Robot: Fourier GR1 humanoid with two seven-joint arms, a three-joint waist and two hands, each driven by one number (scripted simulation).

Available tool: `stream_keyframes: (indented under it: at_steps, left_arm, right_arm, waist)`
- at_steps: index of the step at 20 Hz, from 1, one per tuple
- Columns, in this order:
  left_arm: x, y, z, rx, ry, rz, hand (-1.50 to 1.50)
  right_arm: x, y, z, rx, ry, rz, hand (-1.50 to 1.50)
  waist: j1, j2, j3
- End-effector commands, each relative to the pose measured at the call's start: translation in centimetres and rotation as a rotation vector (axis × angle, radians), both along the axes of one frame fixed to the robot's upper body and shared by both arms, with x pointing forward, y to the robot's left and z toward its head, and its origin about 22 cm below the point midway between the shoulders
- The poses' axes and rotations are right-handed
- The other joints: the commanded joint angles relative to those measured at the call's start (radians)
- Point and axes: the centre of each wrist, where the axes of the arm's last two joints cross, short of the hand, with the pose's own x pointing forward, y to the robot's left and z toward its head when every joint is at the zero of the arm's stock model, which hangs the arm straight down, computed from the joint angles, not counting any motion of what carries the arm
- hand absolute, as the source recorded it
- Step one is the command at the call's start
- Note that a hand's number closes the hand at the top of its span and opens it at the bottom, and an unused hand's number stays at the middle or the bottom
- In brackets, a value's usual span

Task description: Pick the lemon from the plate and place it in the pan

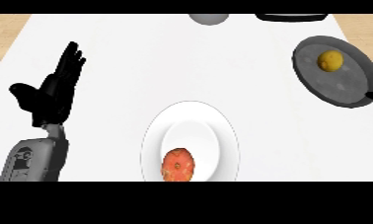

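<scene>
A yellow lemon [330, 60] lies inside the dark grey pan [313, 77] at the right side of the white counter. The white plate [155, 134] stands near the lower middle and holds an orange-red fruit [178, 166] at its near side. My left hand [53, 91] shows at the left, open with fingers straight and pointing up, well apart from the plate and the pan. My right hand shows nowhere in the head view.
A grey rounded object [209, 18] sits at the far edge, cut off by the view's top. A black item [290, 17] lies at the far right edge beyond the pan. Wooden surface shows at both far corners.
</scene>
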Motion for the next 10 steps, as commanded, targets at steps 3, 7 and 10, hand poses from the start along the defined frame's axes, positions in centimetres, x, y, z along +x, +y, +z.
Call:
stream_keyframes:
  at_steps: [3,7,10]
  left_arm:
    - [0.1,0.9,0.3,0.004,0.01,0.013,0.0]
    - [-0.4,-0.1,-0.3,0.007,0.004,0.05,0.0]
    - [-1.3,0.8,-0.5,0.008,0.01,0.033,0.0]
  right_arm:
    - [-5.0,-2.2,-1.7,0.048,-0.072,0.094,-1.5]
    - [-8.7,-3.8,-1.4,0.034,-0.04,0.111,-1.5]
    - [-9.8,-3.9,0.0,0.022,-0.072,0.11,-1.5]
  waist:
    - [-0.027,-0.011,-0.004]
    - [-0.047,-0.017,-0.006]
    - [-0.038,-0.014,-0.006]
